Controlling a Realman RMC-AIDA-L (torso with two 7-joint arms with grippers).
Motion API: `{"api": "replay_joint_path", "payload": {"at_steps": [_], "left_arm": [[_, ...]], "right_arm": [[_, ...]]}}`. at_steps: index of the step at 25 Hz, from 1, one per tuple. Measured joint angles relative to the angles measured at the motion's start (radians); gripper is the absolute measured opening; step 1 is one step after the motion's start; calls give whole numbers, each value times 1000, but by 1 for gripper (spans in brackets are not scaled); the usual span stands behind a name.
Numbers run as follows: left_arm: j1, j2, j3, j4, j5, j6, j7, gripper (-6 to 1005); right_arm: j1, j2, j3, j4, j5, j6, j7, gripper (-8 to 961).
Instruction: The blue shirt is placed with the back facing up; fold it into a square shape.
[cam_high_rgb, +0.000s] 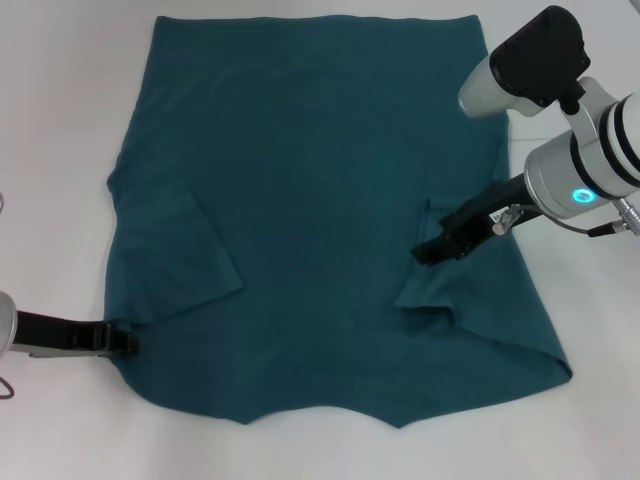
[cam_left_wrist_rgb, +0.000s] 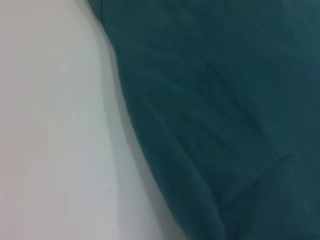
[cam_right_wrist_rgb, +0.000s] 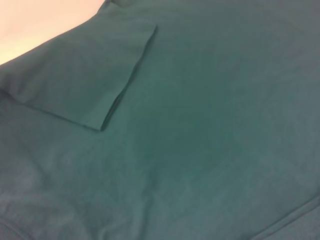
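Note:
The blue shirt (cam_high_rgb: 320, 180) lies spread on the white table (cam_high_rgb: 60, 120), plain side up, hem at the far side and neckline toward me. Its left sleeve (cam_high_rgb: 185, 250) is folded inward and lies flat on the body. The right sleeve (cam_high_rgb: 450, 290) is also turned inward, slightly rumpled. My right gripper (cam_high_rgb: 432, 250) sits over that sleeve's inner edge. My left gripper (cam_high_rgb: 125, 340) rests low at the shirt's near left edge, touching the cloth. The left wrist view shows the shirt (cam_left_wrist_rgb: 225, 100) edge against the table (cam_left_wrist_rgb: 50, 125). The right wrist view shows the shirt (cam_right_wrist_rgb: 210, 150) and the folded left sleeve (cam_right_wrist_rgb: 85, 80).
White table surface surrounds the shirt on all sides, with a bare strip (cam_high_rgb: 590, 420) to the right of the shirt. My right arm's white housing (cam_high_rgb: 560, 120) hangs over the shirt's right edge. A bare corner of table (cam_right_wrist_rgb: 45, 20) shows in the right wrist view.

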Motion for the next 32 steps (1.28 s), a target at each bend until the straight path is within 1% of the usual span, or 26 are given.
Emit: {"api": "replay_joint_path", "payload": {"at_steps": [3,6,9,12,15,17,20,25,29,32], "left_arm": [[0,0,0,0,0,0,-1,373],[3,0,0,-1,0,0,-2,174],[5,1,0,0,-2,2,-1,137],[4,2,0,1,-6,8,5,100],[0,2,0,1,-6,10,14,63],[-5,3,0,-1,-8,12,21,63],[-10,4,0,-3,-8,17,29,63],[-12,8,0,1,-7,32,36,63],[-15,8,0,-2,-3,35,41,63],[-17,8,0,-4,-2,36,42,63]], "right_arm": [[-1,0,14,-1,-1,-8,6,617],[-1,-3,24,-4,-7,-25,26,616],[0,-9,38,-25,-64,-69,93,616],[-2,-6,59,-77,-146,-163,161,616],[-21,-4,80,-127,-172,-257,198,616],[-43,-3,98,-151,-174,-299,224,616],[-81,0,122,-174,-171,-332,251,616],[-175,2,144,-205,-155,-335,291,617],[-232,2,152,-221,-126,-334,299,617],[-258,3,149,-221,-123,-332,300,617]]}}
